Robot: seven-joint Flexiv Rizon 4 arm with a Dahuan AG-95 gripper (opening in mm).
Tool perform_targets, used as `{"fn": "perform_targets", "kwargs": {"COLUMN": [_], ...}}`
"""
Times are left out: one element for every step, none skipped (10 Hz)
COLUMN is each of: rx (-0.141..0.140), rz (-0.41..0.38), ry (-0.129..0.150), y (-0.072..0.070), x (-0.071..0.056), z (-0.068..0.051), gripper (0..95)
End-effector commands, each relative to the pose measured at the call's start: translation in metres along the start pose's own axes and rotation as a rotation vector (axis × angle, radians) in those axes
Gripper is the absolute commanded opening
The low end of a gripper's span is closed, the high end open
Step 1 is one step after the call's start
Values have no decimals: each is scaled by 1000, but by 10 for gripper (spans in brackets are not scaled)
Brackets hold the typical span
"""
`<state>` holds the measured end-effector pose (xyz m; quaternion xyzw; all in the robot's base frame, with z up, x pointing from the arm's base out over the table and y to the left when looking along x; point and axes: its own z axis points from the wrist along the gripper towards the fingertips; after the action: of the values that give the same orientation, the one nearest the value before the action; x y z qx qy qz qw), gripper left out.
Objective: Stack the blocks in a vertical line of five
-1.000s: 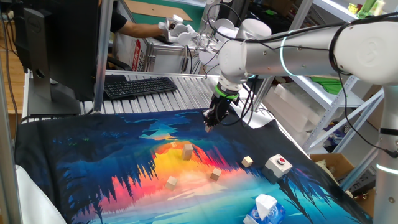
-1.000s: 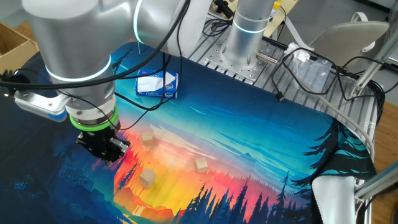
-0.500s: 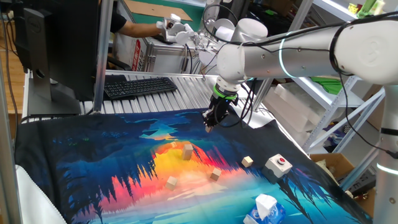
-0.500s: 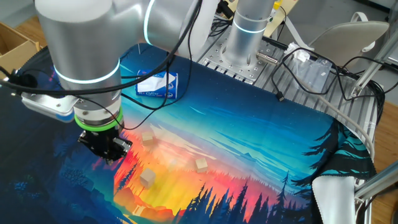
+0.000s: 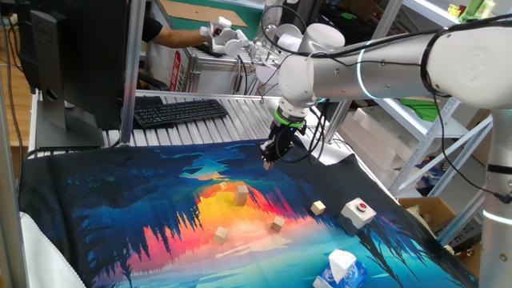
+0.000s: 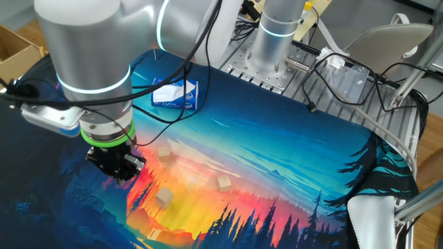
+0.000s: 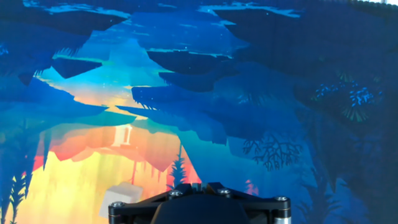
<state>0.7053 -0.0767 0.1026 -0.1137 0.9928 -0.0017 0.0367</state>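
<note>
Several pale wooden blocks lie apart on the colourful mat. In one fixed view there is one [image 5: 241, 193] near the middle that looks taller than the rest, one [image 5: 277, 224] in front of it, one [image 5: 220, 234] to the front left and one [image 5: 318, 208] to the right. The other fixed view shows blocks too [image 6: 165, 152] [image 6: 224, 182] [image 6: 164, 197]. My gripper [image 5: 267, 161] hangs above the mat behind the blocks; it also shows in the other fixed view [image 6: 123, 173]. Its fingers look closed together with nothing between them. In the hand view one block [image 7: 121, 194] peeks out beside the gripper body.
A white box with a red button [image 5: 358, 210] sits at the mat's right. A blue-and-white carton [image 5: 340, 270] stands at the front right and shows in the other fixed view [image 6: 176, 93]. A keyboard [image 5: 178, 110] and a monitor lie behind the mat.
The arm has shifted only slightly. The blocks have not moved.
</note>
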Motion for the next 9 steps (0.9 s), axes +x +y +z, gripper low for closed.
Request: {"fn": "perform_targets", "kwargs": {"rx": [-11, -12, -15, -24, -27, -30, -51, -54, -50], "rz": [7, 6, 6, 4, -4, -13, -11, -11, -11], "ry": [1, 3, 3, 3, 2, 1, -3, -7, -9], "y": [0, 0, 0, 0, -1, -5, -12, -18, -25], "x": [0, 0, 0, 0, 1, 4, 10, 16, 22], "z": [0, 0, 0, 0, -2, -2, -1, 1, 2], "gripper": [0, 0, 0, 0, 0, 0, 0, 0, 0]}}
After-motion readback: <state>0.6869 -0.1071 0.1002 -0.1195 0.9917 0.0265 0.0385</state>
